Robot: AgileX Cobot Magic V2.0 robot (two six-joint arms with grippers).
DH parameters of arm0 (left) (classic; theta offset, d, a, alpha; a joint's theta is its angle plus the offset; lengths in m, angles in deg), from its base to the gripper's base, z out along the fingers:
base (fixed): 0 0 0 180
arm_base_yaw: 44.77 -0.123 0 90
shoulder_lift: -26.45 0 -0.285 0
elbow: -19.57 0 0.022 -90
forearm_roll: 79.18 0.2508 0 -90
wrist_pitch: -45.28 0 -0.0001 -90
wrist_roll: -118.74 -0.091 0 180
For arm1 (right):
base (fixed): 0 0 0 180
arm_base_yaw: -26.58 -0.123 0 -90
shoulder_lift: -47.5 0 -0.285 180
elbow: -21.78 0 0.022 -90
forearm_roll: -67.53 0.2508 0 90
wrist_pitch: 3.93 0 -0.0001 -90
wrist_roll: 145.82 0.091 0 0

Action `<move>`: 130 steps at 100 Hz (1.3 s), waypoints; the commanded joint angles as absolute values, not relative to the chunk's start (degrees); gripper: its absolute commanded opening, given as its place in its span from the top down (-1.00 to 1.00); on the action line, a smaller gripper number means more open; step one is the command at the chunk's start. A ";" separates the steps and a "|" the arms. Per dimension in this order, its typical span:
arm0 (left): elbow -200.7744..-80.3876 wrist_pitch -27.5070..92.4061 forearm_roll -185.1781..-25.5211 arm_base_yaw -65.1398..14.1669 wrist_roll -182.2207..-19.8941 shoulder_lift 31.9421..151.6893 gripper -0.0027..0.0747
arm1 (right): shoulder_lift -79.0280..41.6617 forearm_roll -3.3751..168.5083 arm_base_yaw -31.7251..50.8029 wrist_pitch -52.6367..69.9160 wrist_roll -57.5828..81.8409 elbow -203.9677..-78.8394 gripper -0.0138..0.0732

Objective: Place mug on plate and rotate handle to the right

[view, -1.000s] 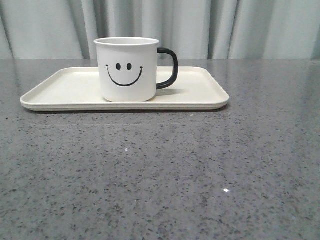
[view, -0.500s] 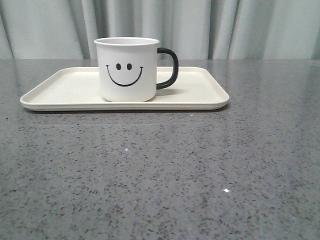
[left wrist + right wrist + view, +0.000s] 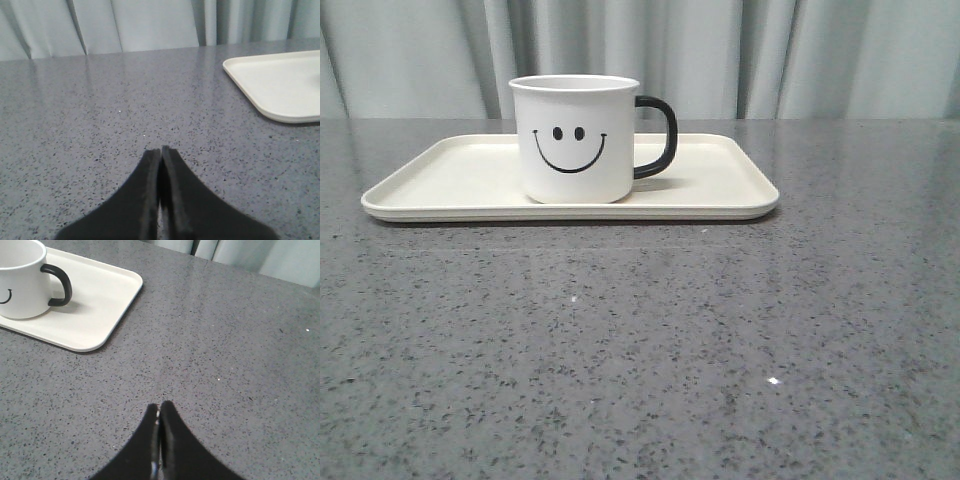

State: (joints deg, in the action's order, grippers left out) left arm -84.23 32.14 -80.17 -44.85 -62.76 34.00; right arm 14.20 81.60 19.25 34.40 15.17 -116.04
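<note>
1. The white cylindrical mug with a black smiley face (image 3: pixel 574 138) stands upright on the wide cream rectangular plate (image 3: pixel 450 180); its glossy black loop handle (image 3: pixel 658 136) points right.
2. The right gripper (image 3: pixel 159 412), fingers pressed together and empty, hovers over the grey speckled stone tabletop (image 3: pixel 650 340), well apart from the mug.
3. The left gripper (image 3: pixel 160 156) is likewise closed and empty, near the plate's end.

Nothing is changing: the mug (image 3: pixel 574 138) is sitting on the plate (image 3: pixel 450 180) exactly where it was a second earlier.
</note>
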 commanded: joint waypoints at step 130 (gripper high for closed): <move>-82.61 40.85 -74.97 -44.43 -57.81 32.30 0.98 | 13.80 81.95 19.58 30.65 15.13 -117.37 0.84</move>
